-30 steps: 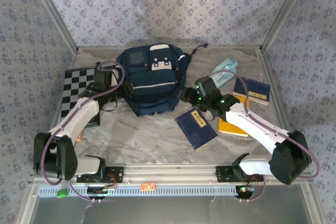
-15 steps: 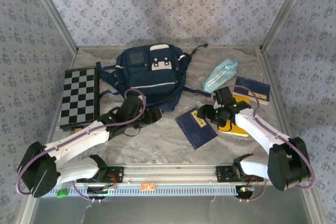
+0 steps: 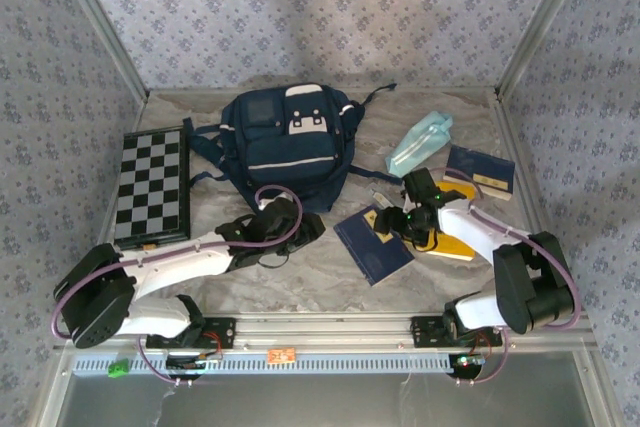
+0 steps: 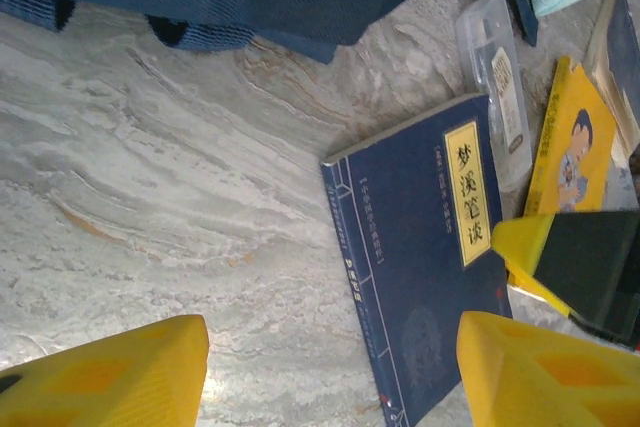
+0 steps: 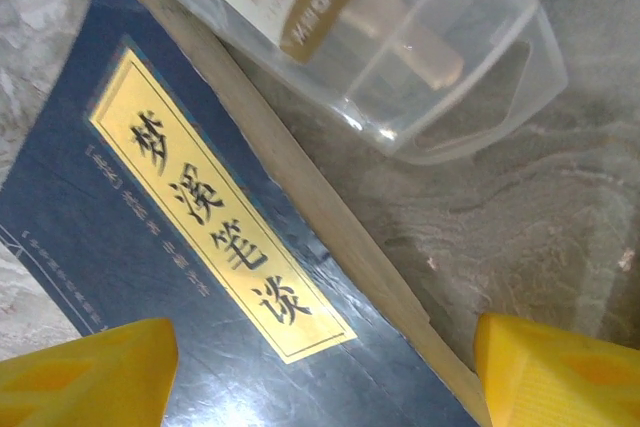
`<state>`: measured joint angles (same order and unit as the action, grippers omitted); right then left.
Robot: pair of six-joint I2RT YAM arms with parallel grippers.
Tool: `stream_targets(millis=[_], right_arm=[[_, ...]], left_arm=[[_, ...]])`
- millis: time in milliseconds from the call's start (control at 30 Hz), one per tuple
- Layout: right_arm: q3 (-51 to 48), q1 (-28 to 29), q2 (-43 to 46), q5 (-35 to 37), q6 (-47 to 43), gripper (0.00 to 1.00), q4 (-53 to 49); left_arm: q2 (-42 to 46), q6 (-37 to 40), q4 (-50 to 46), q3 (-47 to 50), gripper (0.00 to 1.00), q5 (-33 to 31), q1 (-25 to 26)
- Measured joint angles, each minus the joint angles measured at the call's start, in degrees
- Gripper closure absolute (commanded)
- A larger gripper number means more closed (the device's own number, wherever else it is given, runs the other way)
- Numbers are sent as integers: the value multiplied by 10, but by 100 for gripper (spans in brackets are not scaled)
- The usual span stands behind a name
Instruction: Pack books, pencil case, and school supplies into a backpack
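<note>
The navy backpack [image 3: 285,142] lies at the back centre. In front of it a navy book [image 3: 372,245] with a yellow label lies flat on the table. My left gripper [image 3: 305,230] hovers open just left of that book [image 4: 430,257], with nothing between its fingers [image 4: 110,367]. My right gripper [image 3: 385,227] is open over the book's far corner [image 5: 200,247], straddling its page edge. A clear oblong supply case [image 5: 400,37] lies just beyond that corner. The yellow book [image 3: 445,242] sits partly under the right arm, and a dark book [image 3: 480,172] lies behind it. The mint pencil case [image 3: 418,144] rests right of the backpack.
A black-and-white checkered board [image 3: 150,187] lies along the left side. Patterned walls close in the table on three sides. A metal rail [image 3: 320,332] with the arm bases runs along the near edge. Bare marbled tabletop [image 4: 200,207] stretches left of the navy book.
The left arm has swung from the backpack's left side round to its front, next to the navy book. The right gripper has come down from the backpack's right side onto that book's corner. Both jaws have widened.
</note>
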<state>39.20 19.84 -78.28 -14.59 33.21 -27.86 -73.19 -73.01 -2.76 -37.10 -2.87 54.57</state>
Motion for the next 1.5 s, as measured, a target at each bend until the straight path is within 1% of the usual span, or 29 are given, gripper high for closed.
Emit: stream_targets(millis=[167, 267, 367, 433, 500, 567, 700, 833, 1067, 1167, 1400, 1500], right_arm=[[-22, 37, 20, 0, 27, 21, 9], [-28, 83, 26, -5, 61, 21, 21], [-36, 146, 27, -5, 116, 21, 49], [-39, 183, 26, -7, 149, 24, 74], [-39, 200, 23, -16, 171, 28, 96], [-39, 196, 19, -21, 180, 33, 110], [-39, 159, 14, -26, 167, 43, 102], [-43, 143, 14, -30, 150, 46, 100], [-50, 153, -5, -43, 139, 46, 116], [-49, 157, -6, -39, 139, 45, 117], [-38, 172, -11, -32, 137, 42, 114], [-33, 183, -18, -42, 134, 41, 123]], left_arm=[[0, -2, 0, 1, 34, -12, 0], [1, -2, -3, 10, 34, -21, -2], [6, -2, -7, 28, 35, -24, -9], [9, -2, -10, 40, 35, -23, -14], [9, -2, -11, 45, 35, -21, -16], [7, -1, -8, 45, 36, -12, -16], [-23, 5, 3, 32, 38, 7, -5], [-68, 16, 29, 20, 39, 30, 2], [-109, 34, 57, 13, 41, 63, 2], [-124, 37, 68, 7, 41, 75, 2], [-129, 45, 71, 6, 41, 78, 2], [-129, 46, 71, 6, 42, 78, 2]])
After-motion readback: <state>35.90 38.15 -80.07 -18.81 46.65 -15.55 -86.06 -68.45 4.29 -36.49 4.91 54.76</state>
